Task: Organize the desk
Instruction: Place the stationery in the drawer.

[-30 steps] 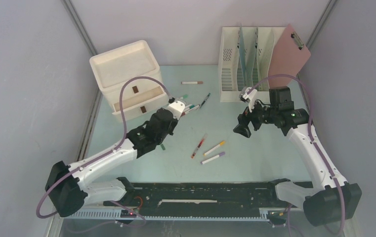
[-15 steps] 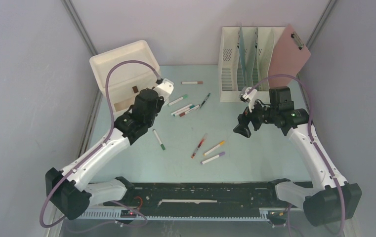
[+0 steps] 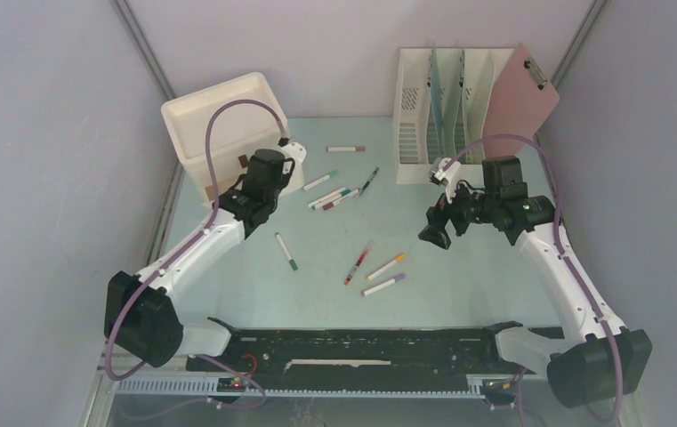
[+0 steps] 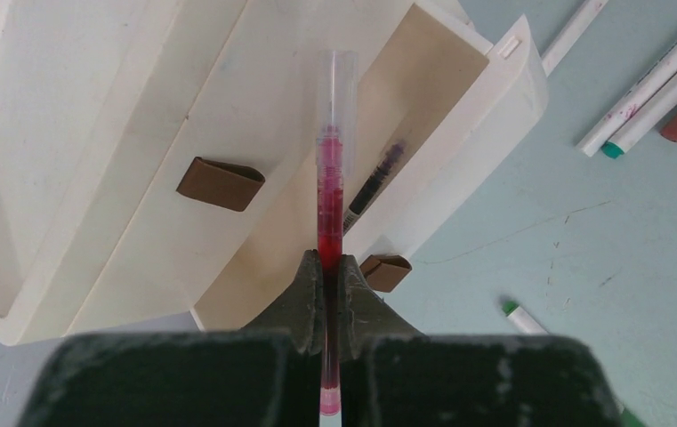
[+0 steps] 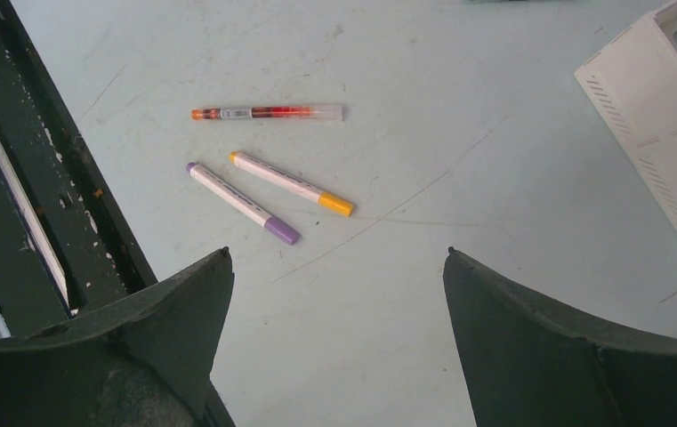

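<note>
Only the left wrist view shows the left hand (image 4: 327, 267) pinched tight on a red pen (image 4: 329, 191) with a clear cap. The pen points out over the cream drawer unit (image 4: 121, 107), at the edge of its pulled-out drawer (image 4: 446, 89), where a black pen (image 4: 372, 182) lies. From above, the arm hides that grip. The right wrist view shows the right hand (image 5: 336, 258) spread wide, holding nothing. The pale green counter (image 5: 459, 107) lies beneath it, bearing a purple-capped marker (image 5: 241, 203), a yellow-capped marker (image 5: 290, 182) and a red-orange pen (image 5: 268, 113). The left hand hangs at the counter's far left corner.
</note>
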